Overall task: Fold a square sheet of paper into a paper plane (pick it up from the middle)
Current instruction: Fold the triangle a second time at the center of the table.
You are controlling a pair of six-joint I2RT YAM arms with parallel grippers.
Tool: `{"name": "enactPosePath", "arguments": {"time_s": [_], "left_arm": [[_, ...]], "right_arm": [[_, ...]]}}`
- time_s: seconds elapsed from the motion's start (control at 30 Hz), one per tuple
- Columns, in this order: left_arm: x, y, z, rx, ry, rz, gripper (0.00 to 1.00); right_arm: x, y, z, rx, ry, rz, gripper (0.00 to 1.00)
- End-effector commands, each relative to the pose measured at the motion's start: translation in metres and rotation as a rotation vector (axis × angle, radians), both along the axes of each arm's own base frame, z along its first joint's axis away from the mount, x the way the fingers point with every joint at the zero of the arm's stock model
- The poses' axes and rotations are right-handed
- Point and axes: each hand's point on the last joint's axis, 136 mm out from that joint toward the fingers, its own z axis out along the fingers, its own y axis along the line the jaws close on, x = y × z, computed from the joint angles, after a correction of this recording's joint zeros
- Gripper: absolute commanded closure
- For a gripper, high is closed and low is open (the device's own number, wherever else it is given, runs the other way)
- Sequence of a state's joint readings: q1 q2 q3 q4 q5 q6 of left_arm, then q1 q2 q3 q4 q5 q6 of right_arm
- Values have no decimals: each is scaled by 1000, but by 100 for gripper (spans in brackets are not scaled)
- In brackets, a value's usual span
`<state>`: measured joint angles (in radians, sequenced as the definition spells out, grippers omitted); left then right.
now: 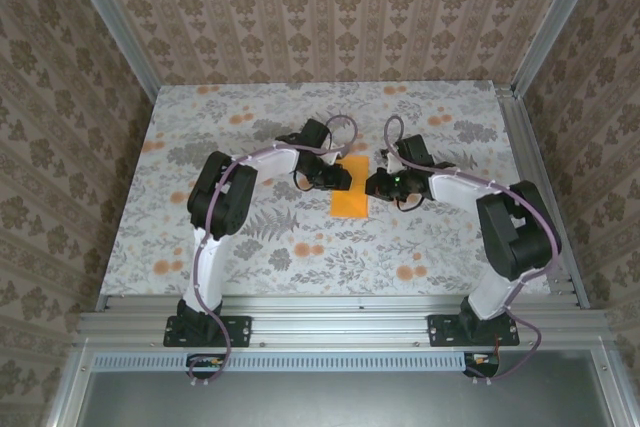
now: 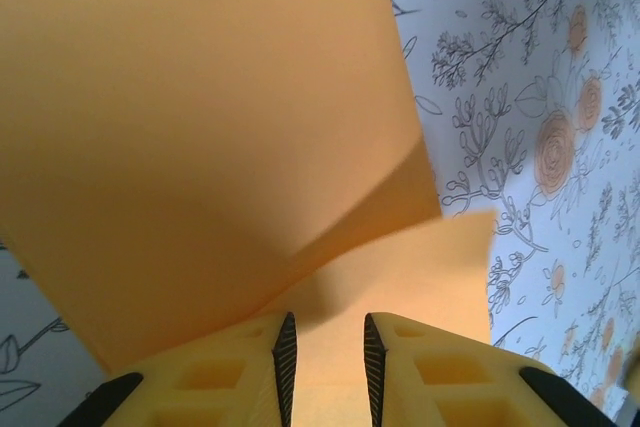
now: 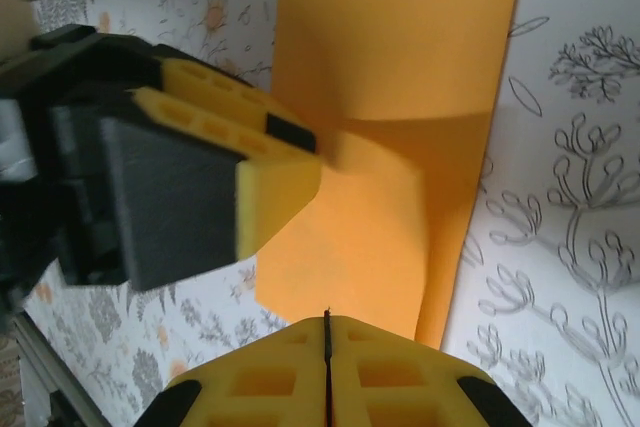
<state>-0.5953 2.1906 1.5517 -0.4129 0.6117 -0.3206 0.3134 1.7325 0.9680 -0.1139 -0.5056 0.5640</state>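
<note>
1. The worktop (image 1: 250,247) carries a grey leaf print with orange flower spots. Patterned walls (image 1: 330,7) stand on three sides.
2. The square sheet of paper (image 1: 350,199) lies near the middle of the worktop, between the two tools. From above it reads as a bright orange upright oblong, narrower than a full square.
3. The sheet is doubled over on itself. In the left wrist view a broad upper layer bows up off a flat lower layer, with shadow in the gap where the two part.
4. In the right wrist view a soft shadowed line crosses the orange strip. The part nearer the camera bows up off the layer beneath.
5. The left tool (image 1: 340,178) sits at the sheet's upper left edge. Its yellow fingers (image 2: 395,372) stand a little apart, with orange paper showing through the gap. No pinch is visible.
6. In the right wrist view one yellow tip of the left tool touches the paper's left side.
7. The right tool (image 3: 327,332) sits at the sheet's right side, its fingers pressed together with only a thin dark seam between them.
8. Its tips meet the sheet's near edge. I cannot tell whether any paper is caught between them.
</note>
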Motion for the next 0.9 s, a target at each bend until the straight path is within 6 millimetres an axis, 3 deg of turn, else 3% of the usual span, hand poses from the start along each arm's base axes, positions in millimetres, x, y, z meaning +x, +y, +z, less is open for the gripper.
{"name": "enactPosePath", "arguments": {"time_s": [0.0, 0.23, 0.37, 0.5, 0.63, 0.87], "left_arm": [[14, -5, 36, -65, -38, 23, 71], [23, 5, 58, -76, -71, 53, 68], [18, 17, 61, -27, -77, 71, 65], [5, 25, 51, 26, -45, 97, 61], [-5, 21, 36, 39, -21, 117, 59], [4, 2, 21, 4, -2, 167, 58]], "right_arm": [[11, 10, -11, 25, 20, 4, 90], [14, 7, -43, -25, 63, 8, 90], [10, 2, -55, -60, 86, 11, 90], [6, -1, -59, -73, 94, 15, 90], [2, -2, -58, -71, 89, 22, 89], [3, 2, -50, -31, 59, 25, 89]]}}
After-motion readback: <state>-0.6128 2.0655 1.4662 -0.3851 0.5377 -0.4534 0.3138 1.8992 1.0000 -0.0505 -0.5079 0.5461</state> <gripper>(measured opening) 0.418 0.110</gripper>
